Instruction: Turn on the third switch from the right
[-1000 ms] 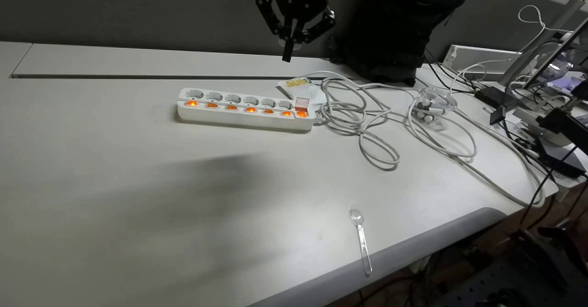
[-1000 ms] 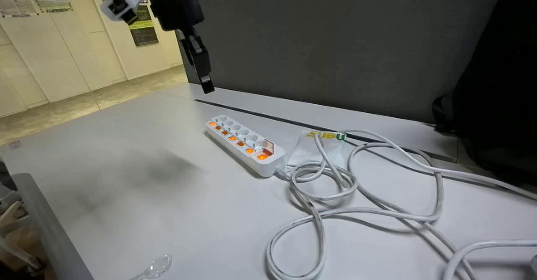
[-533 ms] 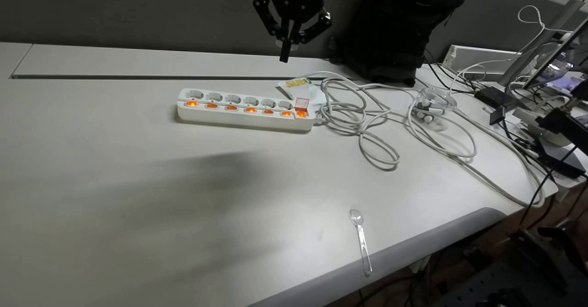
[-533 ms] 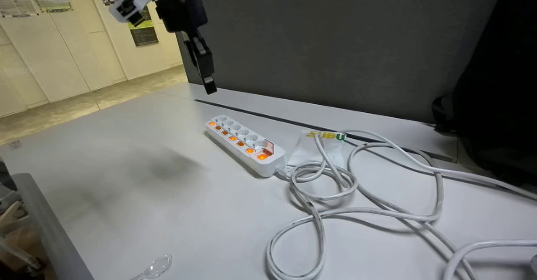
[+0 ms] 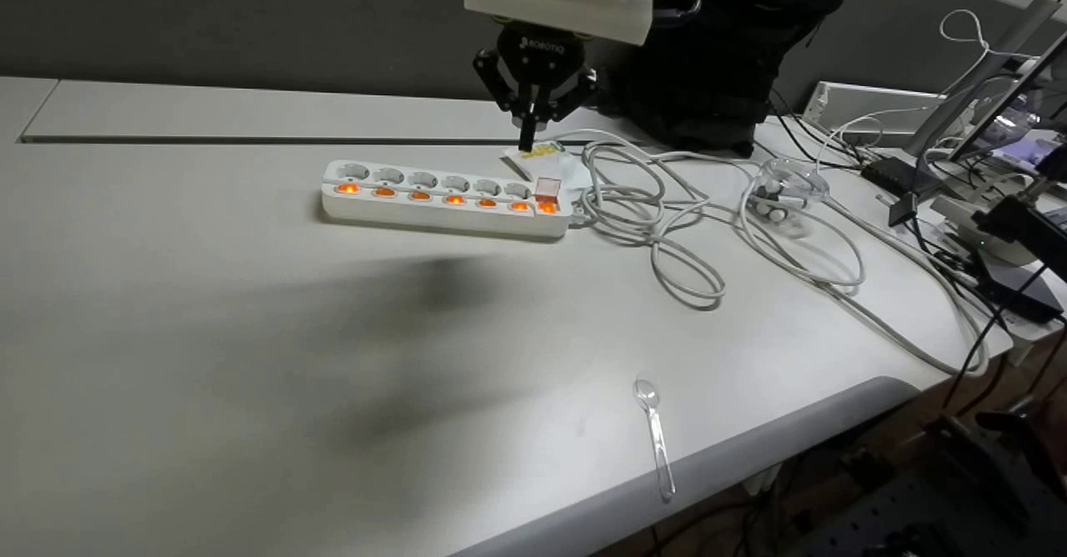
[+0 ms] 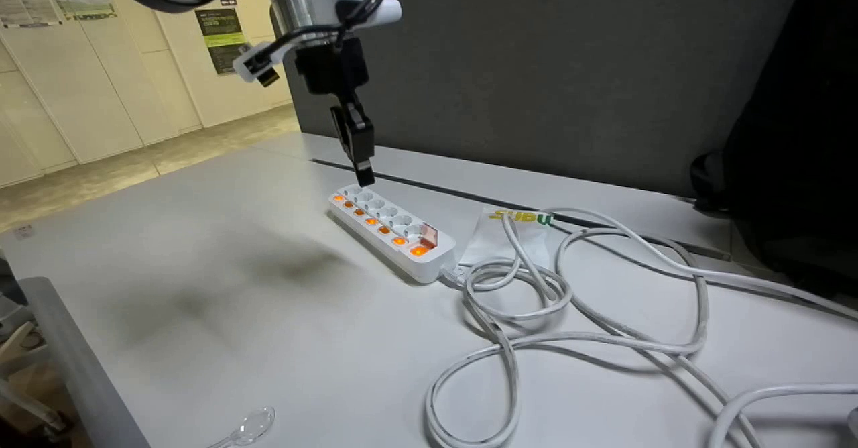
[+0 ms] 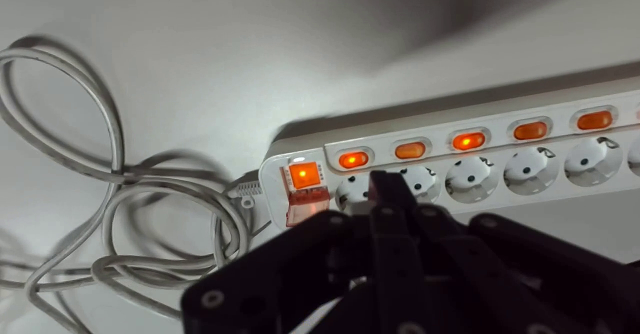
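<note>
Gripper with fingertips closed together, pointing down above the table and apart from the white power strip. Toward the far side, power strip, left of the coiled cable. On the strip, third switch from the right (larger end switch included), unlit, between two lit switches. Beside the lit end switch, red cover, lifted. Farther right, clear plastic container next to the cable; small pale and dark pieces within or behind, impossible to tell which. Just beyond the strip's right end, white printed paper under a cable loop. By the far partition, black bag, contents hidden. At the table's near edge, clear spoon.
</note>
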`<control>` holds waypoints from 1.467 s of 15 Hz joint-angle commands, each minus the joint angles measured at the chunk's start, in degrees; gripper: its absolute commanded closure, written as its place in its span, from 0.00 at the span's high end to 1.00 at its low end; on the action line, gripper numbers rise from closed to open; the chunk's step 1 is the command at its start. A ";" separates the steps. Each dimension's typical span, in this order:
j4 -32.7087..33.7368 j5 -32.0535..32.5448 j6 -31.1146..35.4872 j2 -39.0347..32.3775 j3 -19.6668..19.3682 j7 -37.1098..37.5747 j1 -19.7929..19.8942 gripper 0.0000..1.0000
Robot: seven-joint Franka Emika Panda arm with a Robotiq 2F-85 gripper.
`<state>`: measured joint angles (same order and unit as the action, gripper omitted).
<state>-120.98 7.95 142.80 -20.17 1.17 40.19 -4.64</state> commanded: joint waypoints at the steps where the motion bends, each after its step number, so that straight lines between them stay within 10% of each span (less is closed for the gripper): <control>1: 7.14 -0.68 -3.54 -5.92 -2.24 -1.44 -2.16 0.00; 22: 17.13 -1.25 -4.41 -19.37 -6.02 -0.31 -8.34 0.00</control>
<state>-105.89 7.72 138.76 -38.21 -3.72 39.01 -12.00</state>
